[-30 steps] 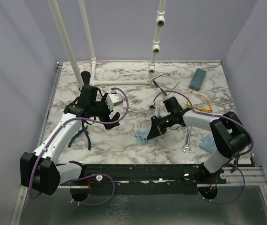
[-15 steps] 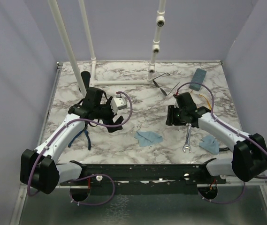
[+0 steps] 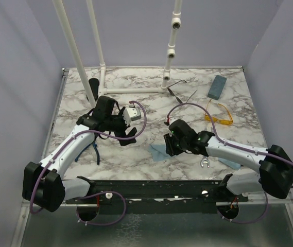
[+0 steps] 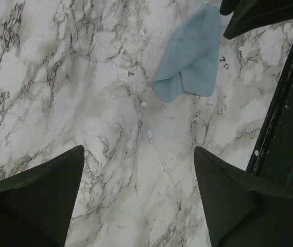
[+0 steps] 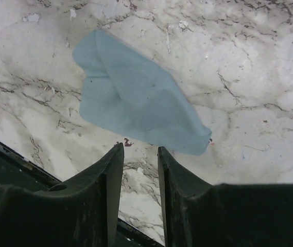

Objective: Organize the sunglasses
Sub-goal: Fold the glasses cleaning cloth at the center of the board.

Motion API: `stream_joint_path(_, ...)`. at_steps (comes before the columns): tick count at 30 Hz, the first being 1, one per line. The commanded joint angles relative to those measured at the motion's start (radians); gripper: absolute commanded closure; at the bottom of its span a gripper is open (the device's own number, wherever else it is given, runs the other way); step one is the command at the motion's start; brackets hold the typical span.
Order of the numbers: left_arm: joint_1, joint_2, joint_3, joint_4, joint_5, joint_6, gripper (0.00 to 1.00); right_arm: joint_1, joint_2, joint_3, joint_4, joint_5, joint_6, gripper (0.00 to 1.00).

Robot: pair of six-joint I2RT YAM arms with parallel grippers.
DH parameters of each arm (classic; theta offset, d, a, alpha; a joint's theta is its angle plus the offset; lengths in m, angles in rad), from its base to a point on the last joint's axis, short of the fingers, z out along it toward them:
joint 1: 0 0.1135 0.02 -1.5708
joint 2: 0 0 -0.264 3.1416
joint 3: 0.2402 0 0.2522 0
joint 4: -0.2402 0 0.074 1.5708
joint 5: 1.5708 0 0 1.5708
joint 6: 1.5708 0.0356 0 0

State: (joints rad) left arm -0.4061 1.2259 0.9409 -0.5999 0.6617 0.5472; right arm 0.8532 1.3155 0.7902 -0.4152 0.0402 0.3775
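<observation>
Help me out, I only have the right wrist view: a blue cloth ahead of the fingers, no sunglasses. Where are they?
Observer: The yellow-orange sunglasses lie farther back and to the right of the right gripper.
Operator: And the other pair?
Observer: The thin wire-frame glasses lie farther back still, near the foot of the white pipe.
Operator: Is the left gripper holding anything?
Observer: No, the left gripper is open, with only marble tabletop beneath it.
</observation>
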Motion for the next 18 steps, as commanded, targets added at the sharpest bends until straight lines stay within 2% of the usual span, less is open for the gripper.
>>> stream_joint_path(1,-0.002,-0.012,-0.027,0.011,-0.032,-0.013,0.13,0.058,0.038,-0.033,0.124,0.049,0.02,0.63)
stream_joint_path(8,-0.002,-0.012,-0.033,0.01,-0.038,-0.026,0.13,0.117,0.166,0.014,0.116,0.116,-0.01,0.62)
stream_joint_path(12,-0.002,-0.012,-0.029,0.01,-0.039,-0.027,0.13,0.119,0.212,0.027,0.082,0.176,-0.001,0.68)
stream_joint_path(18,-0.002,-0.006,-0.03,0.009,-0.037,-0.025,0.13,0.122,0.207,0.016,0.096,0.191,0.0,0.7)
